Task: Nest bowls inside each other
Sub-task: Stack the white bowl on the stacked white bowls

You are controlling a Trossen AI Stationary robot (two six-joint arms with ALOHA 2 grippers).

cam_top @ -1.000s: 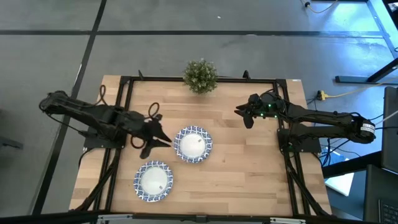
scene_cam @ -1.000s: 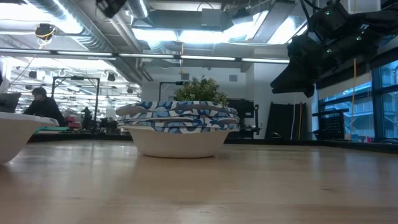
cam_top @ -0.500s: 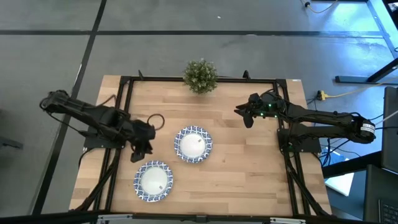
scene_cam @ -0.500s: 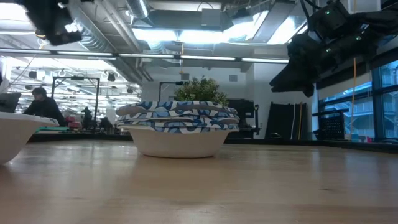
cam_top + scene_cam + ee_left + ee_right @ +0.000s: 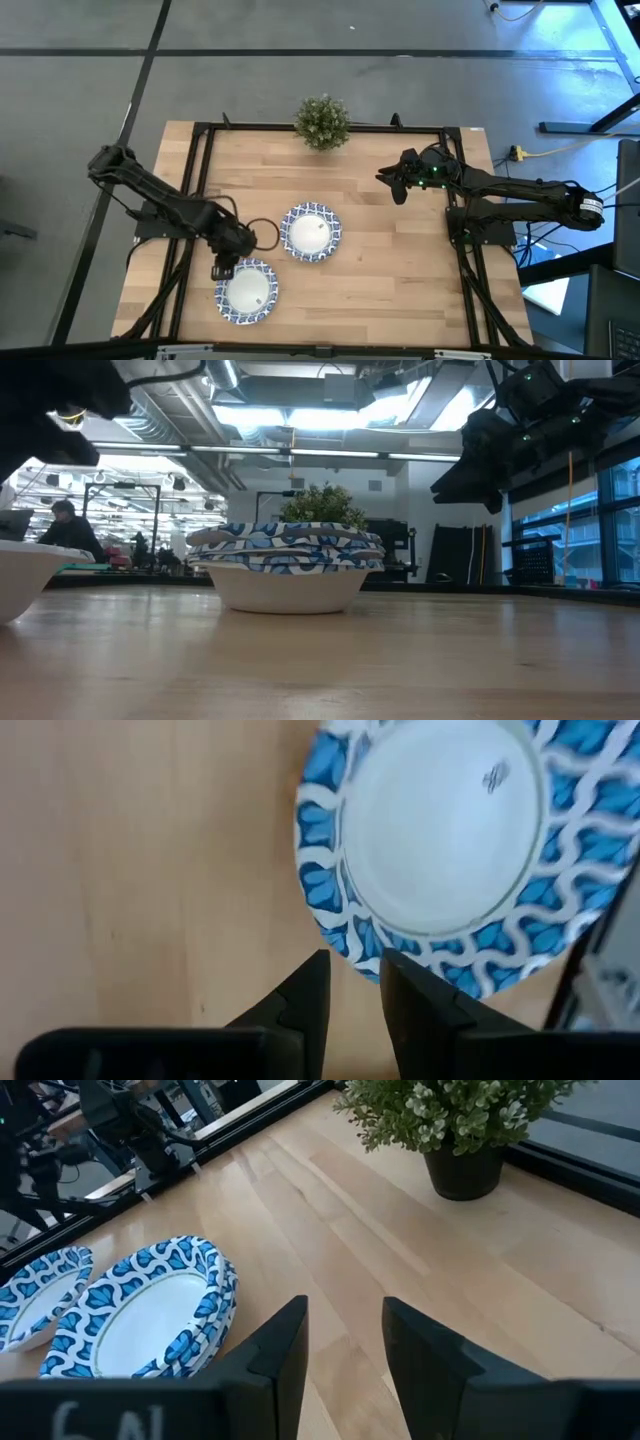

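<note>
Left gripper (image 5: 222, 268), fingers slightly apart and empty, hovers at near bowl's (image 5: 247, 291) left rim; right gripper (image 5: 396, 186) open, empty, far right.

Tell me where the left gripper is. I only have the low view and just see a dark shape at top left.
Observer: From above, the left gripper hangs over the left rim of the near bowl.
Operator: Is it holding anything?
Observer: No. Its wrist view shows the fingers apart and empty, with the patterned rim just past their tips.
Operator: And the right arm?
Observer: The right gripper hovers open above the table, to the right of the stacked bowls and touching nothing.
</note>
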